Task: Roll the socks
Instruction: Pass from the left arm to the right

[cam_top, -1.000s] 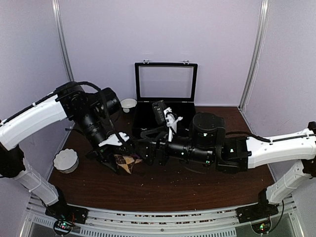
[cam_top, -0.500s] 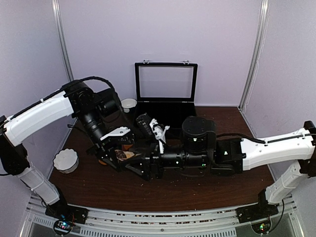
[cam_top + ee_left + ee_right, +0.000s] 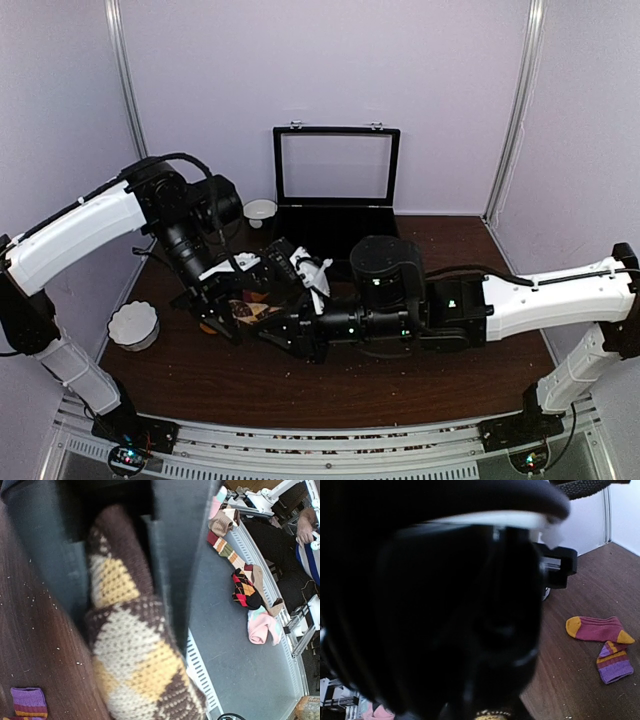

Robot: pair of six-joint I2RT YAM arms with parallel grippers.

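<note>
- Dark wood-grain tabletop in the top view carries a black hinged case with its glazed lid upright. A small round white bowl sits beside the case, and a scalloped white bowl sits near the left edge.
- Both arms meet at centre-left, where the left gripper and right gripper crowd a brown argyle sock, a small knit lump. Whether the right gripper is spread or closed cannot be told here.
- Left wrist view: two flat dark fingers press together on the brown argyle sock, pinching its chunky knit of tan and yellow diamonds. The fabric bulges thick below the grip. A purple-and-orange striped cuff lies flat on the crumb-flecked wood at lower left.
- Right wrist view: a blurred black mass fills most of the frame and hides the fingers. To its right a magenta sock with orange toe and heel lies flat on the tabletop, the striped cuff just beside it.
</note>
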